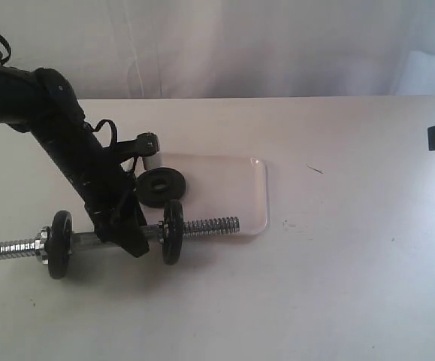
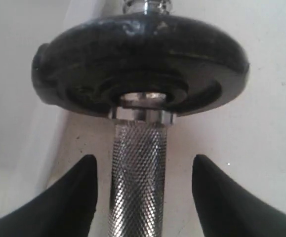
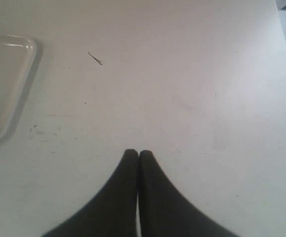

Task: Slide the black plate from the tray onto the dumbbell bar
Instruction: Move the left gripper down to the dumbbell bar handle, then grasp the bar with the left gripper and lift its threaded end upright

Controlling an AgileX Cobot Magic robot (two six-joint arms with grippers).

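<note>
Black plate [image 1: 174, 189] lies flat on the tray [image 1: 228, 188], at its left end, just on the far side of the dumbbell bar [image 1: 211, 225]. Not on the bar. Bar lies left-right along the near side of the surface [image 1: 337, 286]; its right threaded end overlaps the tray's near edge. Two other black discs are already mounted upright on it: left disc [image 1: 59, 244] near the left threaded end, right disc [image 1: 173, 231] just left of the right thread.

Left claw [image 2: 145, 160] is down on the bar's middle between those discs, fingers [image 2: 73, 197] spread either side of the knurled grip, gap visible on both sides, so it straddles rather than pinches. Left wrist view looks along the bar at the right mounted disc.

Right claw [image 3: 138, 153] is pressed together with nothing in it, over bare surface well right of the tray, whose rounded corner shows in the right wrist view.
</note>
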